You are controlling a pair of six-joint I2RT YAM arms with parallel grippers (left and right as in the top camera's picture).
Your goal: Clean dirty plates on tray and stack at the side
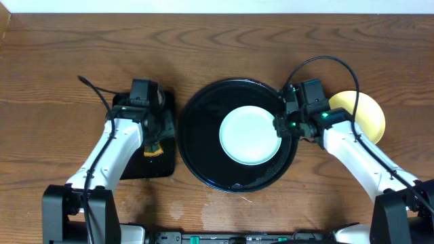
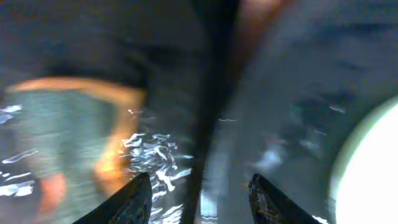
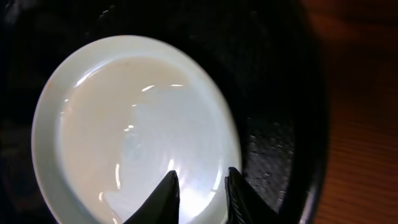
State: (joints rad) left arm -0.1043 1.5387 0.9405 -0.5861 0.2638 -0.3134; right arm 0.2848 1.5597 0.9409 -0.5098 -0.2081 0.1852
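The right hand (image 3: 199, 198), fingers slightly parted, hangs over the right edge of a mint-blue plate (image 1: 249, 135) lying right of centre in the round black tray (image 1: 200, 135), bare tray open to its left. A yellow plate (image 1: 369, 115) rests on the tabletop (image 1: 68, 61) near the tray's right side, while the left hand (image 2: 202, 202), fingers spread, hovers over a small rectangular tray (image 1: 139, 169) with a sponge (image 1: 153, 150).

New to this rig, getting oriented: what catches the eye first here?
A pale mint plate lies on the round black tray at centre, with the right gripper at its right rim. A yellow plate sits off the tray at far right, half hidden by the right arm. At left, a smaller rectangular black tray holds a sponge.
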